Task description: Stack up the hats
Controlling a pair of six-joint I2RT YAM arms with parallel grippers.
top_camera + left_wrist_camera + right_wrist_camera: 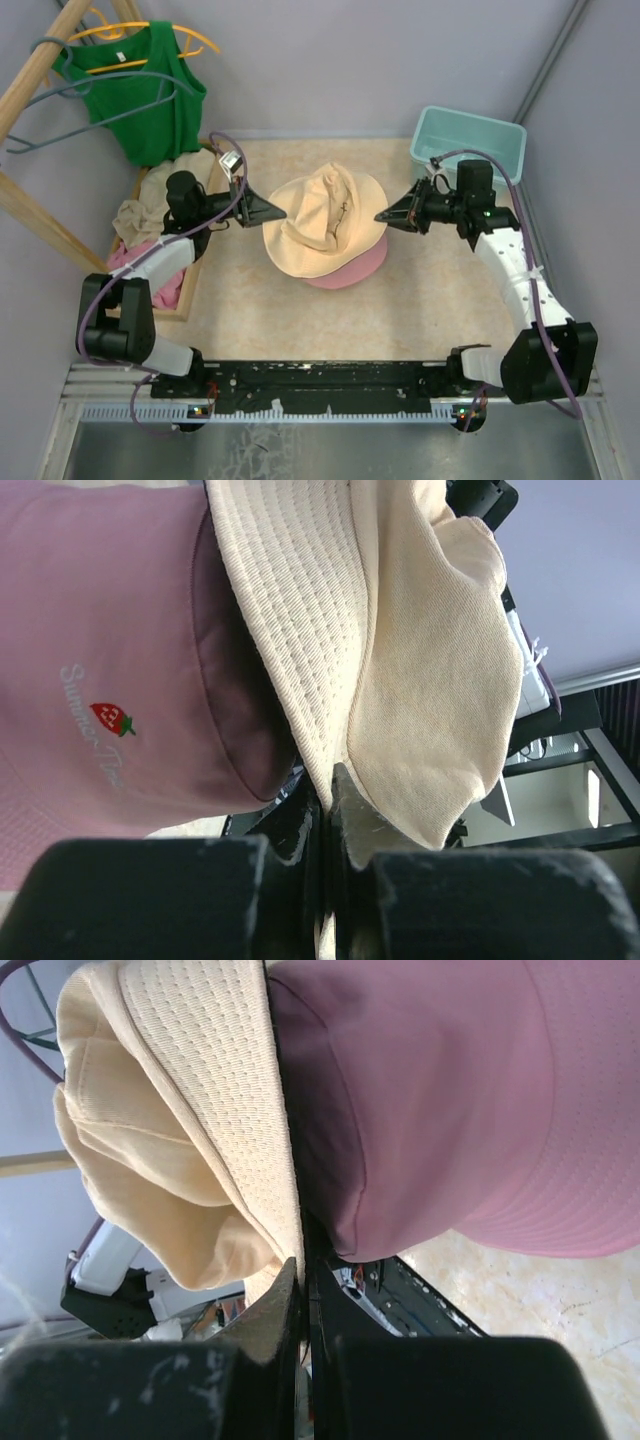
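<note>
The beige hat (325, 222) hangs between both grippers, held over the pink hat (352, 268), which lies on the table under it. My left gripper (283, 210) is shut on the beige hat's left brim; in the left wrist view (328, 785) the brim (300, 630) runs between the jaws, and the pink hat (100, 660) with a strawberry logo is beside it. My right gripper (382, 215) is shut on the right brim; in the right wrist view (303, 1270) the beige hat (190, 1110) and the pink hat (460, 1100) both show. The orange and red hats are out of view.
A wooden tray (190, 290) at the left holds beige and pink cloths (145, 215). A green tank top (140, 95) hangs on a rack at the back left. A teal bin (470, 140) stands at the back right.
</note>
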